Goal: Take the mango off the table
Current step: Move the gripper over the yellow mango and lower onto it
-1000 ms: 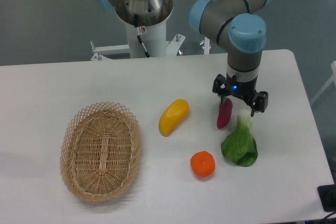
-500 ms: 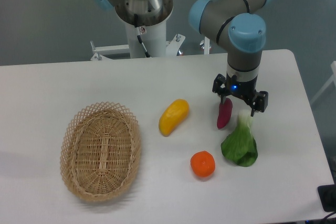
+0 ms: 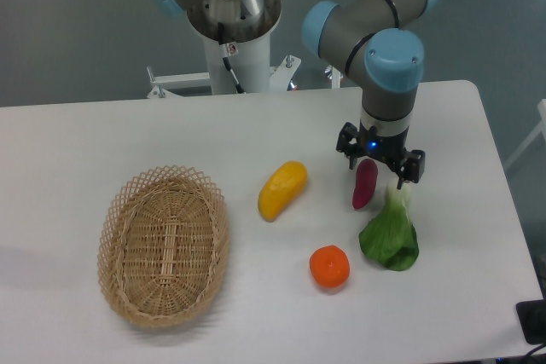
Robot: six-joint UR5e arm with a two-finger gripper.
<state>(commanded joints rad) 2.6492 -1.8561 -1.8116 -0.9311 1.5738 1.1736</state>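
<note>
The mango (image 3: 282,190) lies on its side near the centre of the table (image 3: 77,142), its long axis running diagonally, with the orange-tinted end toward the upper right. Nothing touches it. To its left, well apart, sits an oval wicker basket (image 3: 163,245). Below and to the right of the mango is a round orange (image 3: 329,267), also separate from it.

To the right of the mango lies a slim dark red-purple vegetable (image 3: 365,184), standing nearly lengthwise toward the camera. Just beside that is a leafy green bok choy (image 3: 391,232), white stem pointing up the table.

The gripper (image 3: 379,166) hangs from the arm (image 3: 375,31) directly over the upper end of the red-purple vegetable and the bok choy stem. Its two fingers point down, spread apart, and grasp nothing. A blue indicator light shows on the gripper body. The gripper is well clear of the mango.
</note>
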